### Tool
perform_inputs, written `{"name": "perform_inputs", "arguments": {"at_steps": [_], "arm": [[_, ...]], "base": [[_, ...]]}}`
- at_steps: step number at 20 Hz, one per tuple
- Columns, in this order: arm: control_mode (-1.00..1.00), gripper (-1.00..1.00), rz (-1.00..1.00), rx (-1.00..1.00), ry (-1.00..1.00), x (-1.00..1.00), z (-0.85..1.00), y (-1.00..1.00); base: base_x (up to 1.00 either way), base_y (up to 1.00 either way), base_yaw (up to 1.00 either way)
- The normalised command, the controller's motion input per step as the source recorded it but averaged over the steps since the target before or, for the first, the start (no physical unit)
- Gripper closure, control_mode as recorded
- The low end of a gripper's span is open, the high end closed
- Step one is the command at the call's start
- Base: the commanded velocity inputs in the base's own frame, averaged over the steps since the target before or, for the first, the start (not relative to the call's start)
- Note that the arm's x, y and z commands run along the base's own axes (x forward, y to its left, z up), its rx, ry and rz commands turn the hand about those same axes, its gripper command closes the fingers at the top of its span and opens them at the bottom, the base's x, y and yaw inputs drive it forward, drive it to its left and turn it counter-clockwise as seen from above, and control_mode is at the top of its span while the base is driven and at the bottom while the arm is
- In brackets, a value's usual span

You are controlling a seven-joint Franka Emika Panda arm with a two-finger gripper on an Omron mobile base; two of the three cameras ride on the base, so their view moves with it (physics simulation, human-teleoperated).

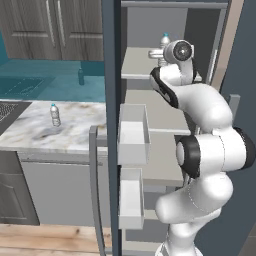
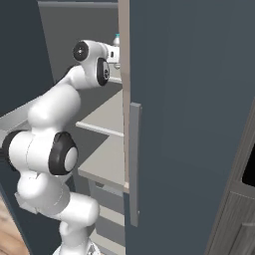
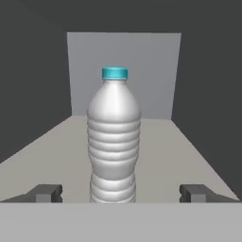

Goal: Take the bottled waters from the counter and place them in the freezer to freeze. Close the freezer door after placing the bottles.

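The gripper [image 3: 121, 194] is spread wide, its finger tips [image 3: 46, 193] standing clear on either side of a water bottle [image 3: 114, 142] without touching it; the bottle's base is cut off at the bottom of the hand view. This bottle stands upright, long axis vertical, cap up, on an upper freezer shelf [image 1: 137, 65], mostly hidden behind the arm in both base views. A second bottle [image 1: 55, 115] stands upright on the counter [image 1: 35, 132], beside the open freezer door [image 1: 112, 150].

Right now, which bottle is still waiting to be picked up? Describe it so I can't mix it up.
Look left of the open freezer door to the marble counter. A small clear ribbed bottle with a light blue cap stands upright there; unlike its twin, it isn't on a freezer shelf.
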Motion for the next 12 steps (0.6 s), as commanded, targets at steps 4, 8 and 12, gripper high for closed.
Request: {"name": "perform_inputs", "arguments": {"at_steps": [4,8,12], "arm": [[-1.0,-1.0,0.0,0.0,0.02,-0.53,0.33,0.14],[-1.0,-1.0,0.0,0.0,0.09,-0.51,0.33,0.12],[-1.0,-1.0,0.0,0.0,0.14,-0.62,0.12,0.02]], "base": [[0.0,0.0,0.0],[0.0,0.0,0.0],[0.0,0.0,0.0]]}}
